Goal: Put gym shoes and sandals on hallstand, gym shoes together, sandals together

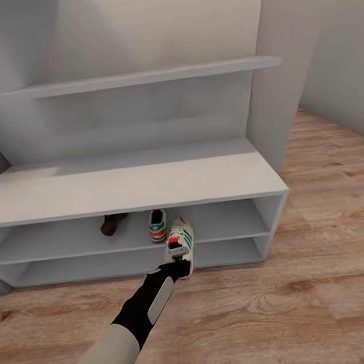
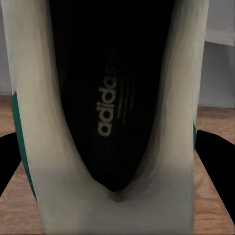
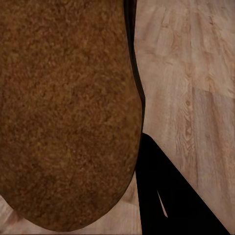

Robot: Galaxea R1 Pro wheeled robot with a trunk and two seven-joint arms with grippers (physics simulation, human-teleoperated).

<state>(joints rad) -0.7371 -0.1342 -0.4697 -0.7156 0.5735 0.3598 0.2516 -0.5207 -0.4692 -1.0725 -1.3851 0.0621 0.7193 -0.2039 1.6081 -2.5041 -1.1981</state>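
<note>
Left jaws (image 1: 178, 258) grip smooth cream sneaker (image 1: 178, 240); grainy brown sandal (image 3: 63, 112).

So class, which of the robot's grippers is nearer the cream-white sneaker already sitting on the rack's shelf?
Left. The left gripper holds the second sneaker right beside the cream-white shelved sneaker; the right gripper holds a brown sandal over floor.

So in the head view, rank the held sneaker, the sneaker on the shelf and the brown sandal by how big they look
1. Held sneaker, partly because it is nearer the camera.
2. Shelved sneaker.
3. Brown sandal, though the bench top hides part of both shelved shoes, so that order is unsure.
</note>
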